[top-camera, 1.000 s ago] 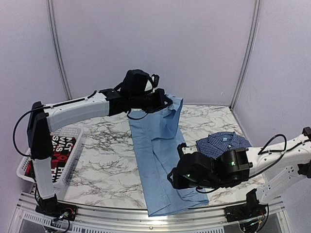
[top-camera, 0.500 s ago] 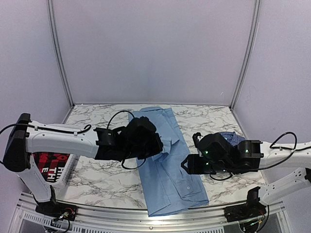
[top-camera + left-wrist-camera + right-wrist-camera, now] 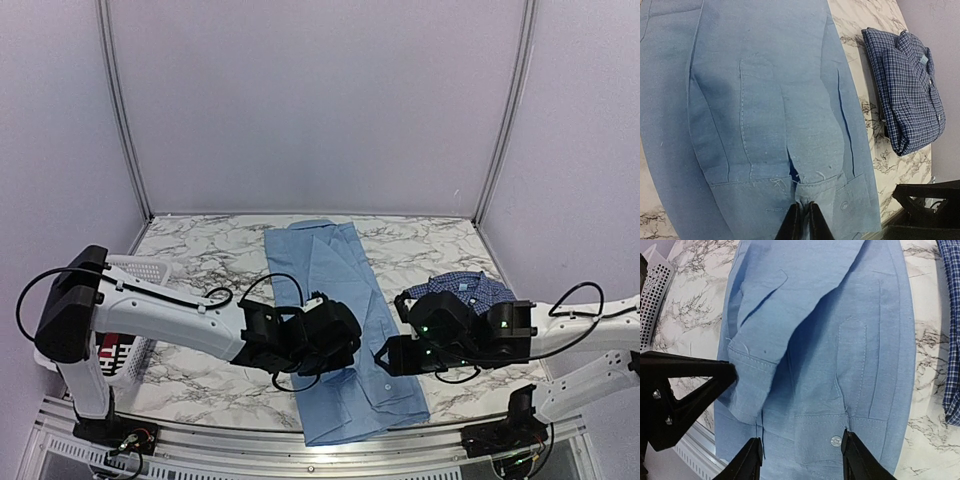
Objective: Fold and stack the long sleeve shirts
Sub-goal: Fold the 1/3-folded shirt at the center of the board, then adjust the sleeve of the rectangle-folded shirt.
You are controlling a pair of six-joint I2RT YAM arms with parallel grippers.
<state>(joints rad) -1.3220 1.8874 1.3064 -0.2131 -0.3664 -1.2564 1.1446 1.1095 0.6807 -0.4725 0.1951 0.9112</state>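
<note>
The light blue shirt (image 3: 320, 260) lies in a long strip from the back of the table to its near edge. My left gripper (image 3: 347, 348) is low over the near part of that strip. In the left wrist view this left gripper (image 3: 802, 220) is shut, pinching a sleeve cuff of the light blue shirt (image 3: 765, 100). My right gripper (image 3: 386, 356) hovers at the strip's right edge. Seen from the right wrist, the right gripper (image 3: 801, 456) is open over a buttoned cuff of the light blue shirt (image 3: 840, 315). The dark checked shirt (image 3: 470, 290) (image 3: 910, 85) lies folded at the right.
A white basket (image 3: 140, 270) (image 3: 652, 285) stands at the left edge and holds a red-and-black garment (image 3: 110, 345). The table's near edge runs just below the shirt's hem. The two grippers are close together over the shirt.
My left gripper has come down from high at the back to low near the front, drawing the sleeve along the shirt. My right gripper has come down slightly and spread its fingers wider.
</note>
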